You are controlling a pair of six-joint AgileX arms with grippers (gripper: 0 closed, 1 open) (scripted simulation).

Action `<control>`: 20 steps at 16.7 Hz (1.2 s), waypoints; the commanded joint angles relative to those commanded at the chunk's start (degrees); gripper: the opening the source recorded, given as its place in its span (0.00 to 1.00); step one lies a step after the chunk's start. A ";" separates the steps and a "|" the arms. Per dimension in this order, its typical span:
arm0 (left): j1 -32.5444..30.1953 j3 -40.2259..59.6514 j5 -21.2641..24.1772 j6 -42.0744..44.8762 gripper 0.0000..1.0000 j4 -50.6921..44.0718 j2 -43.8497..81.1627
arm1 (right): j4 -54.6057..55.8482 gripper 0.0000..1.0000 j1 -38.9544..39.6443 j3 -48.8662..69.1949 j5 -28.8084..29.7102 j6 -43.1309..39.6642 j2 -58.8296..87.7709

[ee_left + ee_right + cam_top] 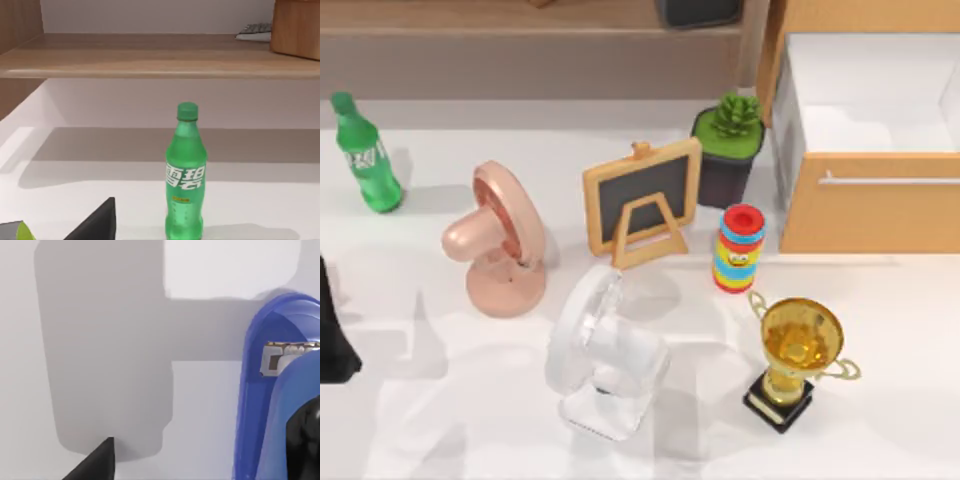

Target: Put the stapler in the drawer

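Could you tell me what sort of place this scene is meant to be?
Probably a rendered tabletop test scene: a white table crowded with unrelated props, such as a trophy and chalkboard, beside an open drawer.

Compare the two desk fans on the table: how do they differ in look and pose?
The pink fan is opaque salmon pink; the white fan is pale and partly see-through. The pink fan stands farther back on the table's left side, near the green bottle; the white fan sits nearer the front, in front of the chalkboard. Both have a round head; the pink fan's base is round, the white fan's squarish.
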 joint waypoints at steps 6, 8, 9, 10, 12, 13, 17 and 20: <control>0.00 0.00 0.00 0.00 1.00 0.00 0.00 | 0.00 0.55 0.00 0.00 0.00 0.00 0.00; 0.00 0.00 0.00 0.00 1.00 0.00 0.00 | 0.00 0.40 0.00 0.00 0.00 0.00 0.00; 0.00 0.00 0.00 0.00 1.00 0.00 0.00 | 0.00 0.32 0.00 0.00 0.00 0.00 0.00; 0.00 0.00 0.00 0.00 1.00 0.00 0.00 | 0.00 0.25 0.00 0.00 0.00 0.00 0.00; 0.00 0.00 0.00 0.00 1.00 0.00 0.00 | 0.00 0.10 0.00 0.00 0.00 0.00 0.00; 0.00 0.00 0.00 0.00 1.00 0.00 0.00 | 0.00 0.02 0.00 0.00 0.00 0.00 0.00; 0.00 0.00 0.00 0.00 1.00 0.00 0.00 | 0.00 0.00 0.00 0.00 0.00 0.00 0.00; 0.00 0.00 0.00 0.00 1.00 0.00 0.00 | 0.00 0.00 0.00 0.00 0.00 0.00 0.00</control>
